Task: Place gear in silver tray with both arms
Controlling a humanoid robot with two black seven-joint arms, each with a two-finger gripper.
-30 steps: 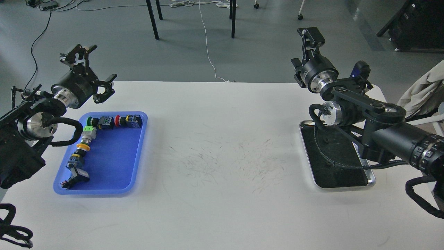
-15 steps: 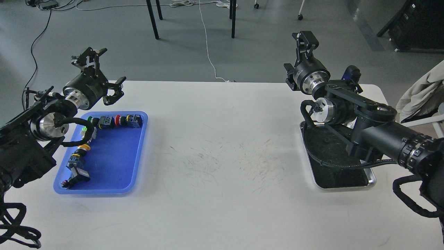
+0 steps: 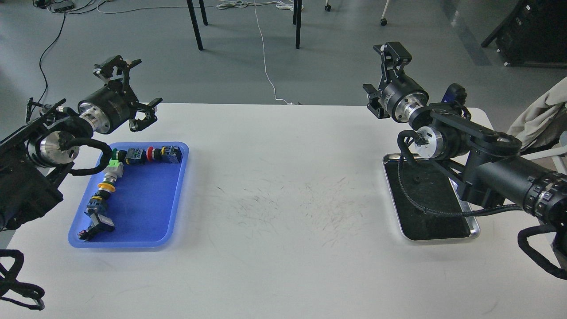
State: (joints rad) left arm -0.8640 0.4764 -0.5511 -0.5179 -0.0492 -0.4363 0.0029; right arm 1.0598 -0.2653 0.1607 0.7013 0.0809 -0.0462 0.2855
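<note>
The silver tray lies on the right of the white table, with a dark reflective bottom; my right arm covers its far right part. A tiny dark speck sits in it; I cannot tell what it is. Several small switch and button parts lie in an L-shaped row in a blue plastic tray on the left. My left gripper is open and empty above the table's far edge, just beyond the blue tray. My right gripper is open and empty, raised beyond the silver tray's far end.
The table's middle shows only dark scuff marks. Beyond the far edge are grey floor, black chair legs and a white cable. A beige cloth hangs at the right edge.
Both arms swayed a little and stayed open and empty. The left gripper moved right and slightly up; the right gripper shifted left, then partly back. The parts did not move.
</note>
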